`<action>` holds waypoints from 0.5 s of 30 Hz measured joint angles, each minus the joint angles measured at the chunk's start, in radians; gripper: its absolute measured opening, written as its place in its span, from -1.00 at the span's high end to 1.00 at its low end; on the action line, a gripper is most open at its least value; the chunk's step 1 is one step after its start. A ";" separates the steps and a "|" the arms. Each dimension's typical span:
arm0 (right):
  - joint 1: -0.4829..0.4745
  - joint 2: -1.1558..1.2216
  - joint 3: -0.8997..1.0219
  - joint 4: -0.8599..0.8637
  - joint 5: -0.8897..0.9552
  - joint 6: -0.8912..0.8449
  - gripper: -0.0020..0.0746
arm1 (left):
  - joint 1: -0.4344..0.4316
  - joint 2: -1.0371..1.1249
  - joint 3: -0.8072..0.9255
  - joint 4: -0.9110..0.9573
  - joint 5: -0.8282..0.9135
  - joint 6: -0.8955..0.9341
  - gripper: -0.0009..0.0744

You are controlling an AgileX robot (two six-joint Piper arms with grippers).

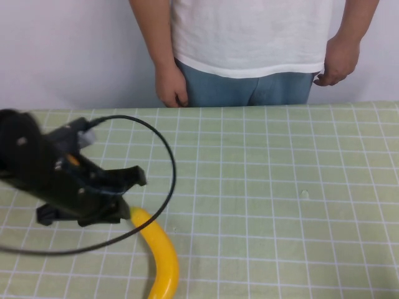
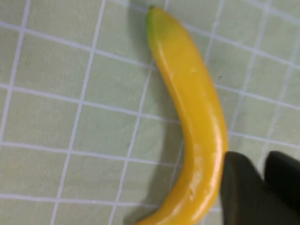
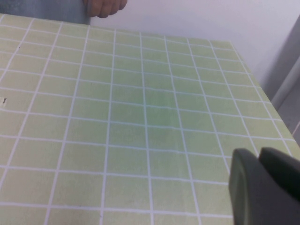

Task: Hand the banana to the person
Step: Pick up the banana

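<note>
High view: the banana [image 1: 161, 256] lies on the green checked surface [image 1: 280, 205] at the robot's near left, curving toward the near edge. The left tool [image 1: 121, 196] hangs just over the banana's far end, its fingers nearly closed and apparently not gripping the fruit. The person [image 1: 249, 43] stands behind the far edge, arms down. In its own wrist view, the right tool [image 3: 265, 187] shows only as a dark corner above bare surface; whether it is wide or narrow cannot be told.
</note>
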 joint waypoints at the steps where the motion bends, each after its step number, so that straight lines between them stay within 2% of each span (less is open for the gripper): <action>1: 0.000 0.000 0.000 0.000 0.000 0.000 0.97 | -0.001 0.035 -0.017 -0.002 0.008 0.001 0.70; 5: 0.000 0.000 0.000 0.000 0.000 0.000 0.97 | -0.002 0.149 -0.076 -0.006 -0.002 -0.003 0.10; 7: 0.000 0.000 0.000 0.000 0.000 0.000 0.97 | -0.002 0.190 -0.093 -0.006 -0.029 -0.008 -0.12; 10: 0.000 0.000 0.000 0.000 0.000 0.000 0.97 | -0.002 0.250 -0.104 -0.008 -0.071 -0.029 -0.26; 15: 0.000 0.000 0.000 0.000 0.000 0.000 0.97 | -0.002 0.360 -0.108 -0.014 -0.105 -0.043 -0.31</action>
